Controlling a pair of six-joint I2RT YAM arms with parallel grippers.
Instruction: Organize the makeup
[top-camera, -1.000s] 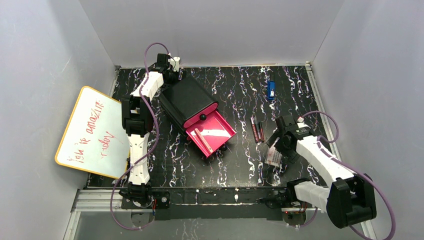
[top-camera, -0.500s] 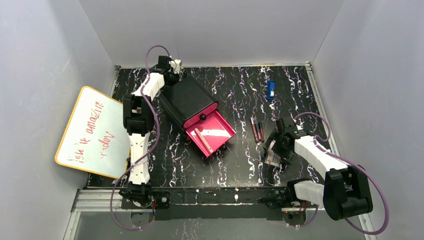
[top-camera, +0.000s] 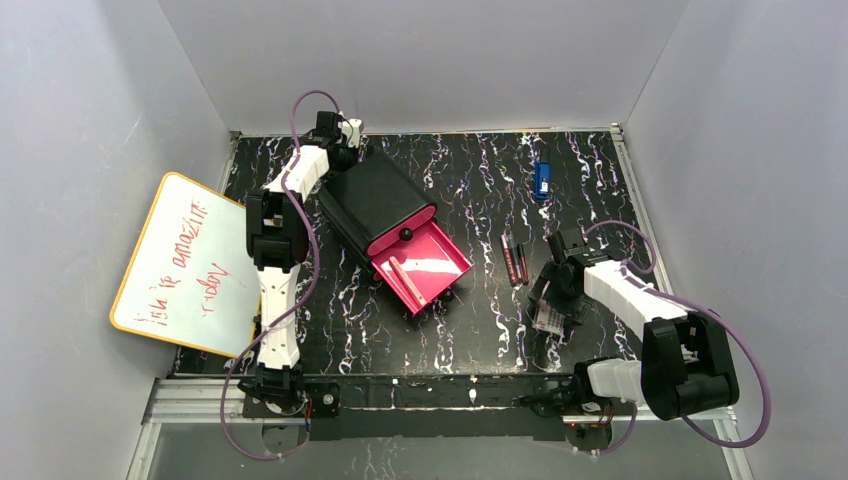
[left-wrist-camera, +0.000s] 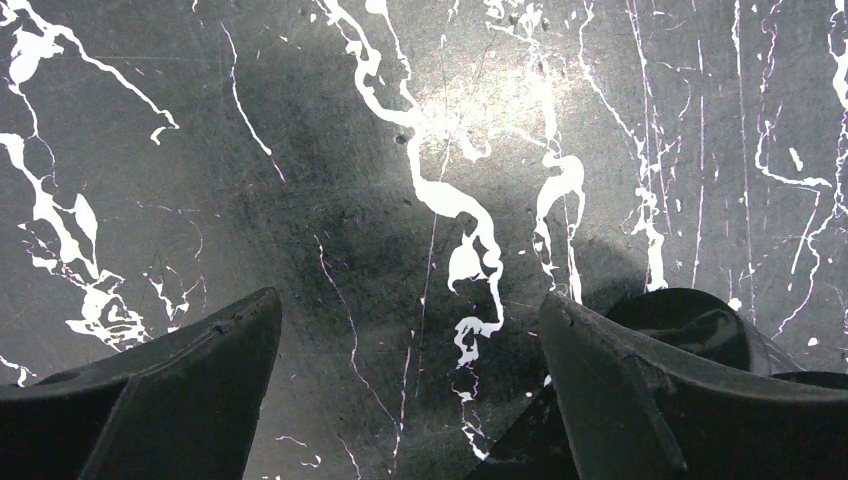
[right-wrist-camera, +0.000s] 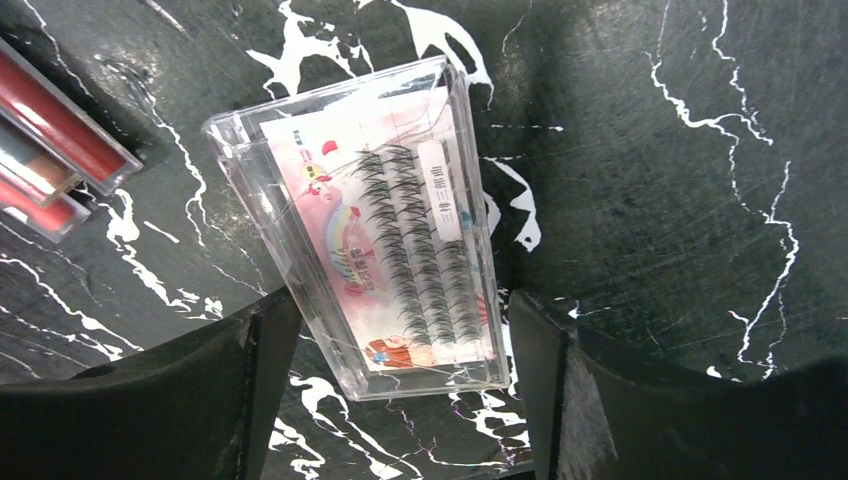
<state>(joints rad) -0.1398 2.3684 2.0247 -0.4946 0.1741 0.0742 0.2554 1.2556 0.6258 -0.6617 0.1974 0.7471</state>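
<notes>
The black organiser box (top-camera: 375, 200) has its pink drawer (top-camera: 430, 262) pulled out with only one pink stick (top-camera: 403, 276) inside, so I judge most of the sorting is left. My left gripper (left-wrist-camera: 410, 340) hangs spread over bare table (left-wrist-camera: 420, 150) behind the box. My right gripper (right-wrist-camera: 395, 330) straddles the clear false-lash case (right-wrist-camera: 375, 220) lying flat, fingers apart, nothing clamped. Two dark-red lip sticks (top-camera: 514, 260) lie just beside it.

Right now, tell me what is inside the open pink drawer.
One thin pink stick lies near a side wall of the drawer. Its back end, inside the black box, is hidden.
</notes>
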